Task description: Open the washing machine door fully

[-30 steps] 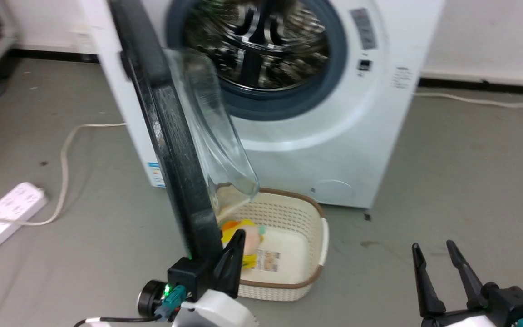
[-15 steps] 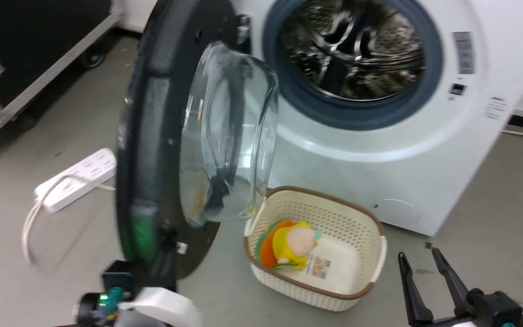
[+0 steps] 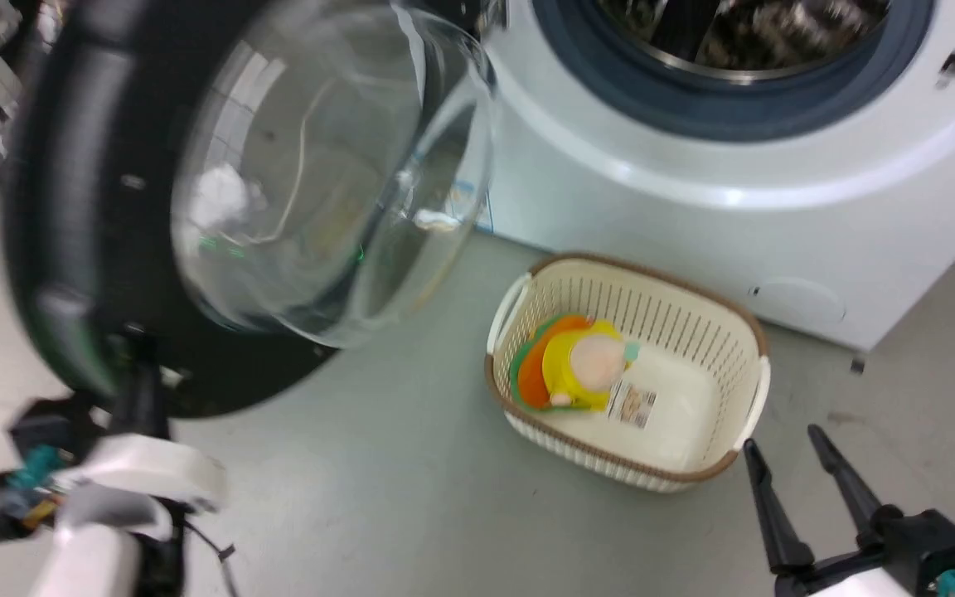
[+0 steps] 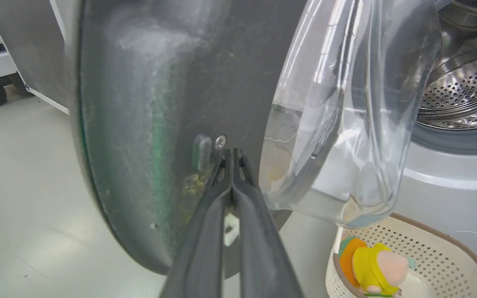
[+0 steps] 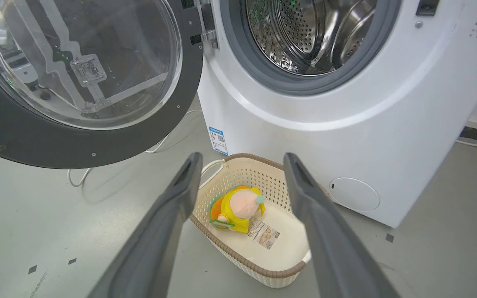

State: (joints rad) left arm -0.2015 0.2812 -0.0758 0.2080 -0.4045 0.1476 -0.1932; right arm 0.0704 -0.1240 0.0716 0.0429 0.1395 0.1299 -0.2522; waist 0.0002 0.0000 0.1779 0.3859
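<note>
Door stands wider than before; left fingers closed together, tips against its inner face; right fingers spread, empty.

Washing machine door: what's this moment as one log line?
washing machine door: wide open | left gripper: shut, tips against door's inner face | right gripper: open, holding nothing

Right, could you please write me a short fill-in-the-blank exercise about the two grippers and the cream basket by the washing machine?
1. The left gripper, its tips at the inner face of the large round black glass-centred washing machine door, has its long dark fingers ____.
2. The right gripper is ____, holding nothing.
3. The yellow and orange plush toy lies ____ the cream perforated plastic basket.
Missing words: shut; open; inside.
</note>
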